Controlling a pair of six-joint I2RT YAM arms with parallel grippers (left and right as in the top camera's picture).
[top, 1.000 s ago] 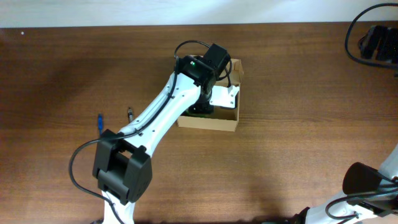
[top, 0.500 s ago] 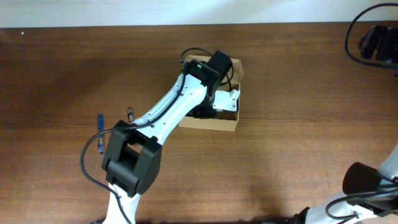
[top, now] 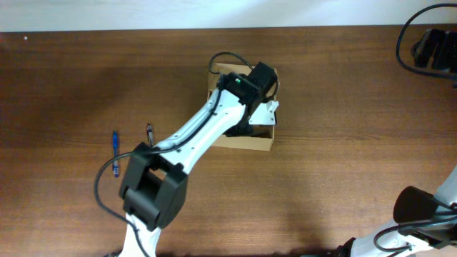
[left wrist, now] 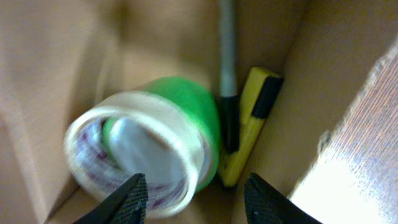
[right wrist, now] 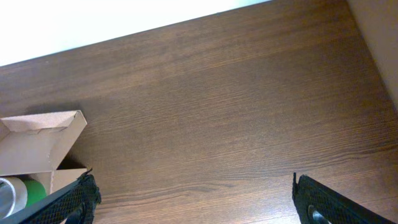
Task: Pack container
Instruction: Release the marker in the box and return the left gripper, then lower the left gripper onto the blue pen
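The container (top: 246, 143) is a tan cardboard box at the table's middle, mostly covered by my left arm in the overhead view. The left wrist view looks down into the container (left wrist: 56, 74). Inside lie a clear tape roll (left wrist: 134, 158), a green tape roll (left wrist: 193, 112) behind it, a yellow and black tool (left wrist: 252, 124) and a grey and black pen (left wrist: 227, 93). My left gripper (left wrist: 199, 205) is open just above the rolls, holding nothing. My right gripper (right wrist: 193, 205) is open over bare table, far from the container (right wrist: 37, 146), where the green tape roll (right wrist: 36, 193) shows.
A blue pen (top: 114, 144) and a dark pen (top: 150, 132) lie on the table left of the box. Black cables and gear (top: 432, 46) sit at the far right corner. A white wall edge runs along the table's far side.
My left wrist has moved slightly lower over the box. The pens and the right arm have not moved.
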